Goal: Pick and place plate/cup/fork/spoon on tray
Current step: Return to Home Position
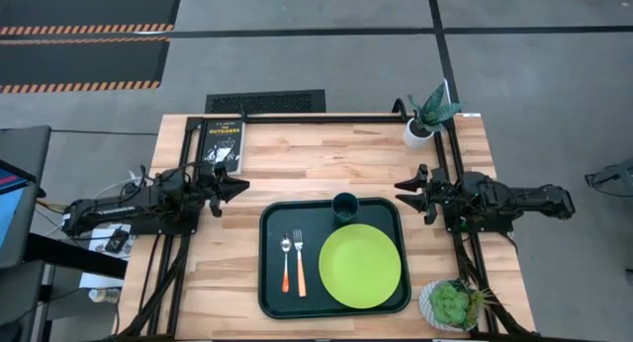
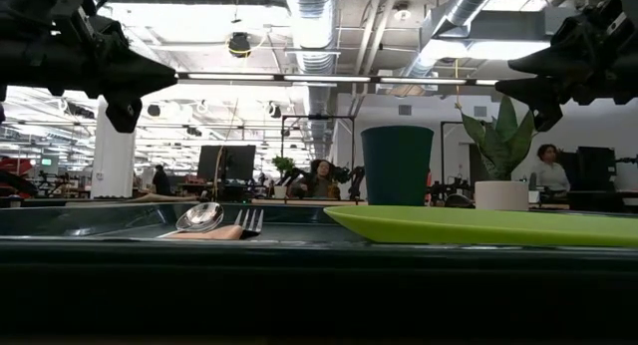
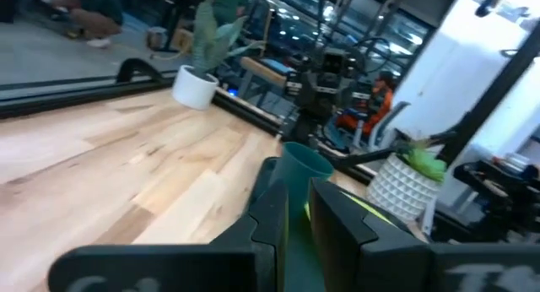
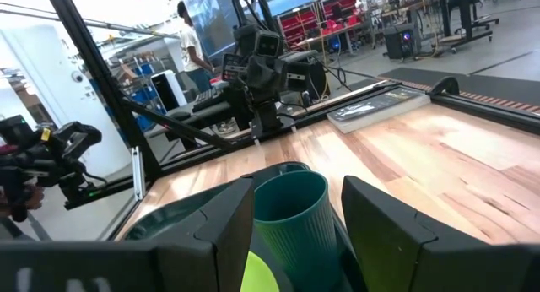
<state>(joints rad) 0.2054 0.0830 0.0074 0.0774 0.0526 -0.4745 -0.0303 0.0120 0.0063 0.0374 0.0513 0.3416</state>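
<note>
The dark green tray (image 1: 280,215) lies at the table's near middle. On it, the lime-green plate (image 1: 360,266) lies flat on the right side. The teal cup (image 1: 345,207) stands upright at the far rim. The spoon (image 1: 285,263) and the fork (image 1: 299,261) lie side by side on the left. My left gripper (image 1: 242,187) hovers left of the tray, empty and shut, with only a thin slit between the fingers (image 3: 270,216). My right gripper (image 1: 400,191) hovers right of the cup, open and empty. Both point toward the cup.
A black book (image 1: 222,142) lies at the far left. A white pot with a tall plant (image 1: 419,132) stands at the far right corner. A white pot with a succulent (image 1: 450,304) stands at the near right corner. Bare wood lies on the tray's far side. People show in the room behind.
</note>
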